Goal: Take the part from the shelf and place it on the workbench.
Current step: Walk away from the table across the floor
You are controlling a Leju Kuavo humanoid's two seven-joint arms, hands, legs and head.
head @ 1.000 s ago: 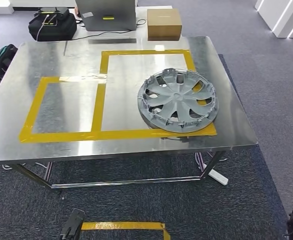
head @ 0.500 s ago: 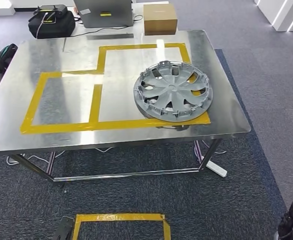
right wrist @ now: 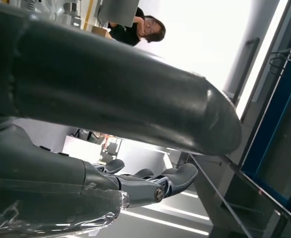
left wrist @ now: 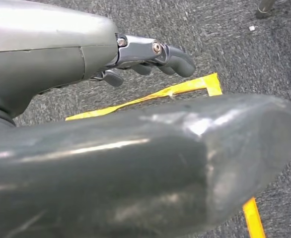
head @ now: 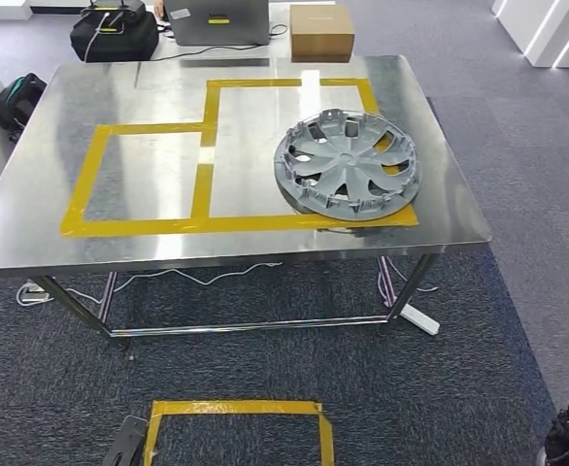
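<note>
1. Head view: the part, a grey wheel cover (head: 346, 165), lies flat on the steel workbench (head: 40, 223), its rim overlapping the right end of the yellow tape outline (head: 201, 189). The tape seems to mark the drop zone, so I judge the placing done. A cardboard box (head: 321, 31) sits closed beyond the far edge; I cannot tell what it holds. More yellow tape (head: 238, 413) marks the carpet below.

2. Left wrist view: the left hand (left wrist: 151, 54) hangs over the carpet, fingers (left wrist: 176, 59) loosely extended and holding nothing.

3. Right wrist view: the right hand (right wrist: 151, 183) points upward, fingers (right wrist: 178, 178) stretched out and empty. A person (right wrist: 136, 29) sits in the background.
</note>
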